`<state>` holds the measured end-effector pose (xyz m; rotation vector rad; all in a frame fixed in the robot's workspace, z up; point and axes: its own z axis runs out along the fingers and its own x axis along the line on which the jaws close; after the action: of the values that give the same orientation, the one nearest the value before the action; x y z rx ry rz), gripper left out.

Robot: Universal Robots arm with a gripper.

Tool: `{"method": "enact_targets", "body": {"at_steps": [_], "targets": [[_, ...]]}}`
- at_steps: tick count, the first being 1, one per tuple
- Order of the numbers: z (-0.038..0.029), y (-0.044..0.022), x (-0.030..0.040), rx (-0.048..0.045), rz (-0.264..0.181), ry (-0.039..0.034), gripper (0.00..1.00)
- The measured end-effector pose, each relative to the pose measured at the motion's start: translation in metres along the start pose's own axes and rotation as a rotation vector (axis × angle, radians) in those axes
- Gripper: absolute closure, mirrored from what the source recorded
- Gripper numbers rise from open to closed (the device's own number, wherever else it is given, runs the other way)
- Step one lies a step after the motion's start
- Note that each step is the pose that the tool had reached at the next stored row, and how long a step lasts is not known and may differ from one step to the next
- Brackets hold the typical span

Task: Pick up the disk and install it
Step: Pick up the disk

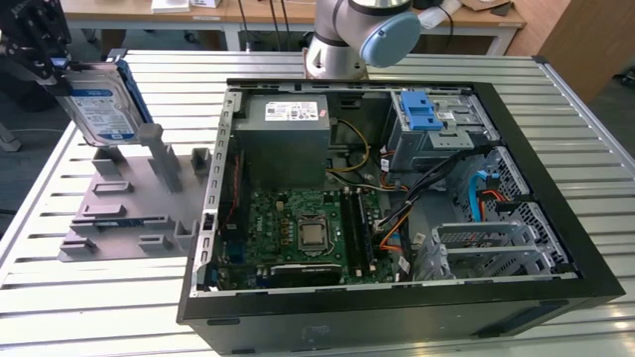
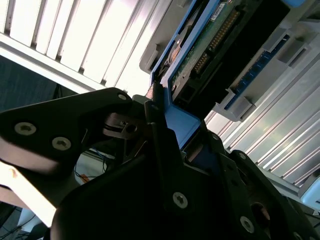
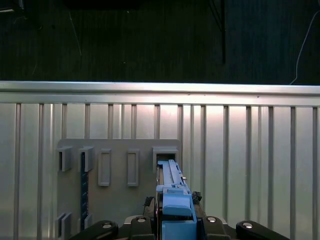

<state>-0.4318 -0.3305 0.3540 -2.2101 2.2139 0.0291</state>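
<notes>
Disk (image 1: 100, 110) clenched in gripper (image 1: 55, 74) by its blue-bracket end, over grey rack (image 1: 129, 208). Prob. stiff, heavyish, shock-sensitive; hold by bracket edges, not PCB side.

Silver disk (image 1: 102, 109), blue bracket, blue-white label

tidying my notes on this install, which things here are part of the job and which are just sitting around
In the job: disk, held in the shut gripper; open computer case; drive cage with blue latch, probably.
Lying about: grey holder plate, power supply box, circuit board, slatted table.
</notes>
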Motion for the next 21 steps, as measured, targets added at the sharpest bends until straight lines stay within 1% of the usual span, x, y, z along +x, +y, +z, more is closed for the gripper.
{"method": "enact_targets", "body": {"at_steps": [6,8,19,21], "targets": [[-0.0011,0.0,0.0,0.0,0.0,0.0,0.64],[-0.0028,0.0,-0.0001,0.0,0.0,0.0,0.64],[-0.0057,0.0,-0.0001,0.0001,0.0,-0.0001,0.64],[-0.0073,0.0,-0.0001,-0.0003,0.0,0.0001,0.64]]}}
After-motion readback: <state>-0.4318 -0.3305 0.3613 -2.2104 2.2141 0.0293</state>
